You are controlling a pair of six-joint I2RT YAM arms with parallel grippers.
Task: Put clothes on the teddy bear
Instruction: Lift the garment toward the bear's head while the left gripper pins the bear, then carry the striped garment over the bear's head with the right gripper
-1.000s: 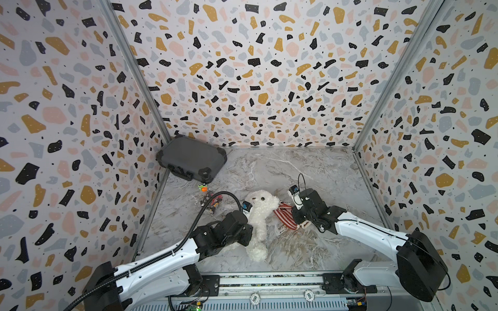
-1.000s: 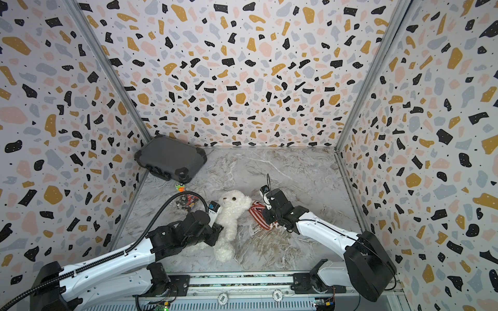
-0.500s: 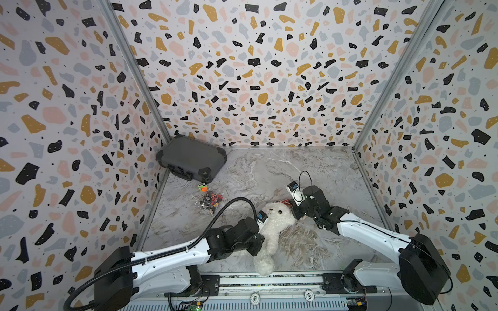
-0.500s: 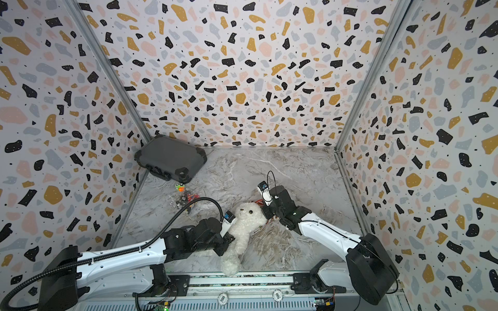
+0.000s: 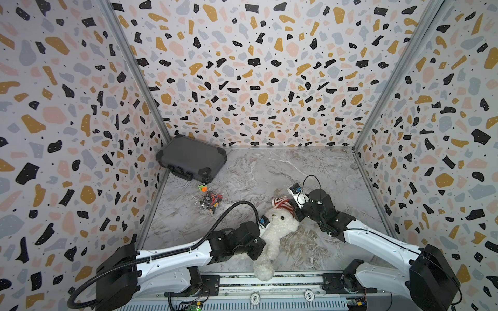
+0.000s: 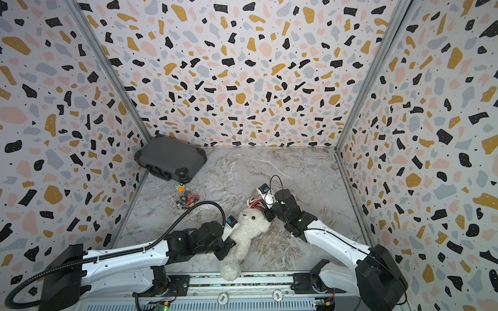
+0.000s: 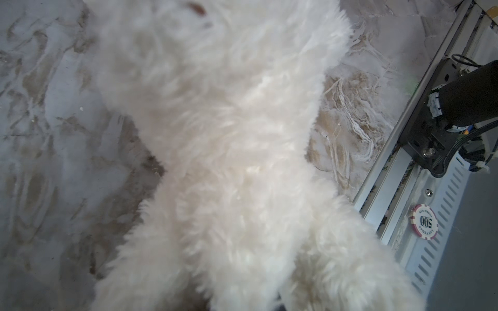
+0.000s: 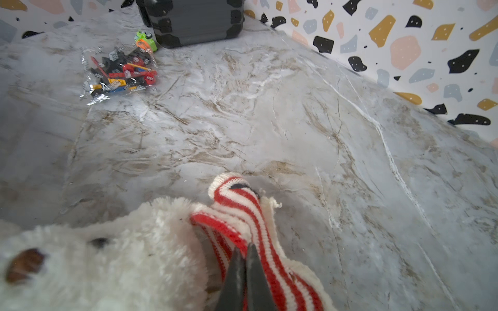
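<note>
The teddy bear (image 5: 277, 229) lies face up near the middle of the table's (image 5: 269, 172) front edge, with one leg trailing over it. The right gripper (image 8: 244, 250) has its fingers pressed together on a fold of the striped sweater (image 8: 242, 215), which is bunched against the top of the bear's head. The left gripper (image 5: 260, 242) is buried in fur at the bear's flank, apparently nipped shut on it. To my eye the sweater's opening wants spreading before it is drawn slowly down over the head, while the left arm braces the body against the tug.
</note>
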